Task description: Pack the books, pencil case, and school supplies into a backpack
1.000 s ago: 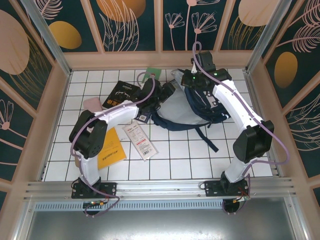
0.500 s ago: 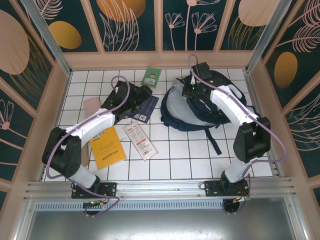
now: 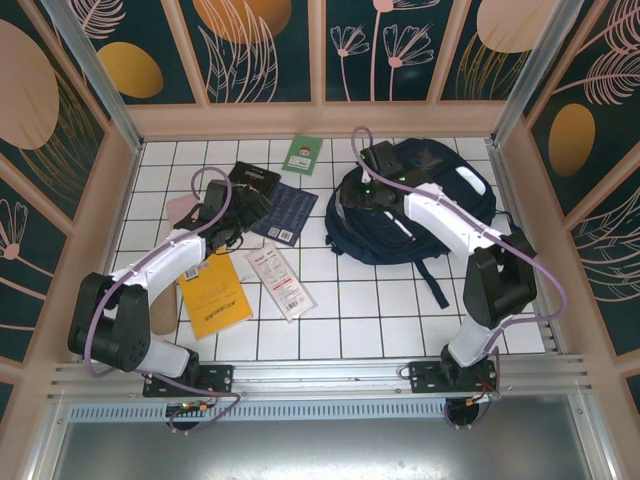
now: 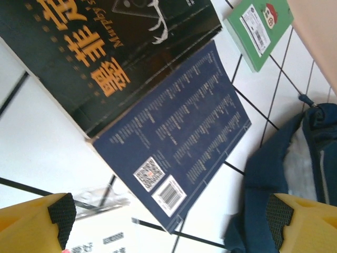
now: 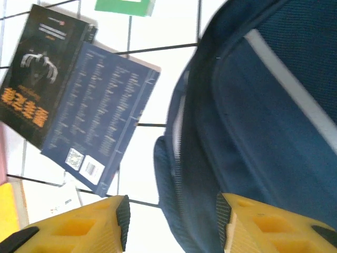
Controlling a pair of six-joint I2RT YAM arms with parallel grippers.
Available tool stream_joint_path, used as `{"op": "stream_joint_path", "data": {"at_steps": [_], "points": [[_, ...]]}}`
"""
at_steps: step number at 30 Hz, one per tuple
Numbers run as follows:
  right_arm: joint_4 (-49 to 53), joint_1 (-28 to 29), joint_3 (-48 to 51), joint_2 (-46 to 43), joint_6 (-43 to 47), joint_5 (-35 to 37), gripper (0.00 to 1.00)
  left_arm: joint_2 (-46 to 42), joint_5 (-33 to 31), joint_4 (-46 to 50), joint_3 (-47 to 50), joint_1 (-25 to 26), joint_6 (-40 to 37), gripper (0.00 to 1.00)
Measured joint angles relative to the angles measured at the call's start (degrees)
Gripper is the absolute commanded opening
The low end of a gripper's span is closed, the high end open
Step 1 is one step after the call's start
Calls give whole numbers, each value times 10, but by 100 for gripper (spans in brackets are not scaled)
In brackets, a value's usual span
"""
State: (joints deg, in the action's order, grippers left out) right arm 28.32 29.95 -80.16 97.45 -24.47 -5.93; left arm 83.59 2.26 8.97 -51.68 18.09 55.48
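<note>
Hovering w/ left gripper (image 4: 171, 213) spread wide, nothing held, just above barcode corner of navy book (image 4: 174, 142). Lying flat on white tiles, far edge meeting black book (image 4: 105, 52) (butting or overlapping, can't tell). Further out: small green book (image 4: 258, 26), then backpack (image 4: 295, 174), near navy book but apart. Poised at backpack's book-side edge w/ right gripper (image 5: 172, 216), fingers parted, empty.

Judging step in hand as: pick up navy book. Thin + flat, so no easy pinch from straight above. Better to come in low at free barcode corner, work one finger under, clamp the edge, lift w/o dragging black book along.

Waiting nearer the bases: white packet (image 3: 281, 283), yellow-orange book (image 3: 215, 292), pink pencil case (image 3: 181, 205).
</note>
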Motion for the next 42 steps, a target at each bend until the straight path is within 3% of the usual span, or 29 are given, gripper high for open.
{"op": "stream_joint_path", "data": {"at_steps": [6, 11, 15, 22, 34, 42], "points": [[-75, 57, 23, 3, -57, -2, 48, 79, 41, 18, -57, -32, -72, 85], [-134, 90, 31, 38, -107, -9, 47, 140, 64, 17, -120, -40, -127, 54], [-162, 101, 31, 86, -138, -17, 43, 200, 82, 7, -164, -43, -151, 44], [-162, 114, 2, 149, -153, -30, 43, 302, 75, 7, -213, -61, -163, 34], [-157, 117, -25, 151, -153, -31, 43, 359, 92, 7, -284, -134, -151, 42], [-157, 114, -26, 175, -169, -27, 46, 300, 161, -19, -207, -131, -139, 45]]}}
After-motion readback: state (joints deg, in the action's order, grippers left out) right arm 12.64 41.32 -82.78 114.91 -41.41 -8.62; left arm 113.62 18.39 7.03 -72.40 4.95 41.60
